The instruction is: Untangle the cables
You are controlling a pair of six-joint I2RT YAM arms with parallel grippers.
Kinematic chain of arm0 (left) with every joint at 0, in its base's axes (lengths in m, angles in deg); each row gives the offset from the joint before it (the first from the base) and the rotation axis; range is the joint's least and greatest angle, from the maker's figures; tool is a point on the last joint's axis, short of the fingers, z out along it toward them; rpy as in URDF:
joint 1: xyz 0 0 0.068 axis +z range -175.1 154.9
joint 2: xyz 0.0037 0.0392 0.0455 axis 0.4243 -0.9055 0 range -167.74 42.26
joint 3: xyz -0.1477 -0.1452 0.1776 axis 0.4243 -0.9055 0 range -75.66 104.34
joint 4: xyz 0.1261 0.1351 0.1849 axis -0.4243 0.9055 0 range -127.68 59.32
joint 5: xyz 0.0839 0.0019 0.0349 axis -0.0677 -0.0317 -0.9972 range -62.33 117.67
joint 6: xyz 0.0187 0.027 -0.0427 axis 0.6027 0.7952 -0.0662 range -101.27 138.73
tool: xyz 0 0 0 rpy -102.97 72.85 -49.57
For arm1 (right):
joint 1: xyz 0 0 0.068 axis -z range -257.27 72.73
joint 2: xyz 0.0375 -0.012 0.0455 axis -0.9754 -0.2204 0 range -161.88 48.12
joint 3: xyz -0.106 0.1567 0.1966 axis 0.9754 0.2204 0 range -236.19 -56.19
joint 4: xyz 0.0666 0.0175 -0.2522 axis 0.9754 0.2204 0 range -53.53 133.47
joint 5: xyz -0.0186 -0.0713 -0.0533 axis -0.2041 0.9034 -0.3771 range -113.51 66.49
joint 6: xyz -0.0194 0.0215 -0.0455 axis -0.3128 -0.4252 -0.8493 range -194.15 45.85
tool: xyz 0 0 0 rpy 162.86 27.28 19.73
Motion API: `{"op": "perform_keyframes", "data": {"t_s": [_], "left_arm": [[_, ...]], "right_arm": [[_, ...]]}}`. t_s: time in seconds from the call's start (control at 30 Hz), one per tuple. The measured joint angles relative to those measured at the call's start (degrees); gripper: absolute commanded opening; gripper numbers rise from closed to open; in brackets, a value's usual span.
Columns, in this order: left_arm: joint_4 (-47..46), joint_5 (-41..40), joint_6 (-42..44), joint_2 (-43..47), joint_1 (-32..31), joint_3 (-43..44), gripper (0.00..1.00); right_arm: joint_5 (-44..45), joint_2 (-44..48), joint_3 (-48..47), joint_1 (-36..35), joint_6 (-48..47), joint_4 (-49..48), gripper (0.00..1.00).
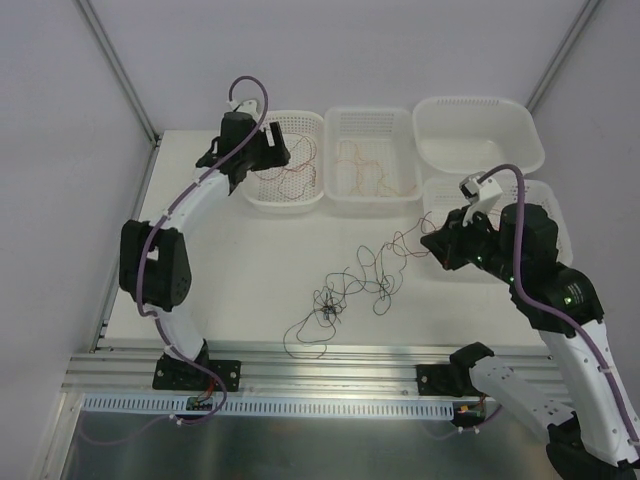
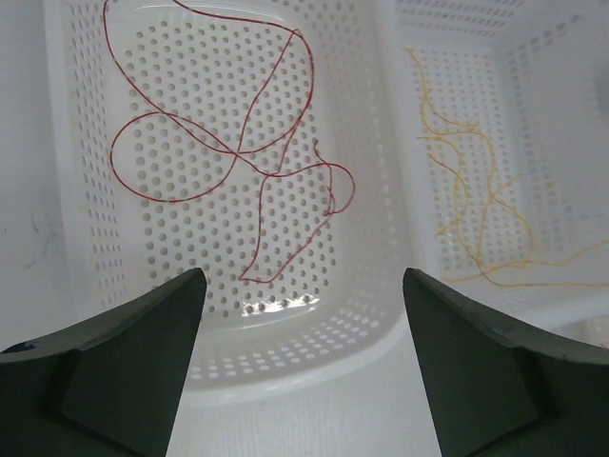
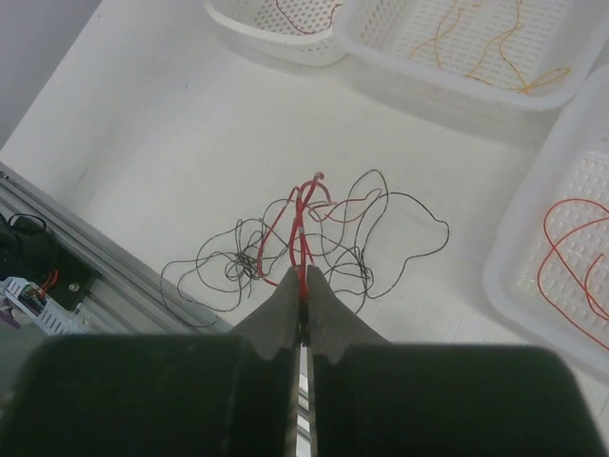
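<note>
**Cables point(image 1: 345, 290): sorting judged about half done**

In the left basket point(image 1: 290, 207), at the far side, a single dark red cable point(image 2: 238, 152) is laid out in loose loops. The left gripper point(image 2: 303, 324) is held just above it, jaws wide, with nothing between them. In the middle basket point(image 1: 370, 208), orange cable point(image 2: 481, 219) is seen lying apart from the rest.

Near the middle of the bench point(image 1: 250, 260), a tangle point(image 1: 325, 305) of black and red strands is spread, and it is knotted tightest at its left end. One red cable point(image 3: 300, 228) is led out of it to the right and is pinched between the closed jaws of the right gripper point(image 3: 303, 286). In the near right basket point(image 1: 445, 195), a bright red cable point(image 3: 545, 233) is already lying. No cable can be made out in the far right basket point(image 1: 480, 135).

By this reading, what is left to be done is for the red cable to be drawn free and the black strands to be parted.

The bench is white and matt, and it is bounded at its near edge by an aluminium rail point(image 1: 300, 365). It is enclosed by pale walls point(image 1: 60, 150) with metal corner posts point(image 1: 115, 70).
</note>
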Motion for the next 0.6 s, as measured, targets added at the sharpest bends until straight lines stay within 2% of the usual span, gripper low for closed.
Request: {"op": "perform_keyframes", "data": {"t_s": [0.13, 0.37, 0.6], "left_arm": [[-0.3, 4.1, 2.3, 10.3, 0.2, -5.3, 0.99], [-0.3, 15.6, 4.0, 27.3, -0.7, -14.7, 0.99], [-0.1, 25.7, 4.2, 36.8, -5.9, -21.4, 0.99]], "right_arm": [[-2.2, -3.3, -1.3, 0.0, 0.3, -2.7, 0.01], [-8.9, -8.5, -2.8, 0.0, 1.2, -8.2, 0.01], [-19.8, -13.9, -2.4, -0.2, 2.8, -16.9, 0.01]]}}
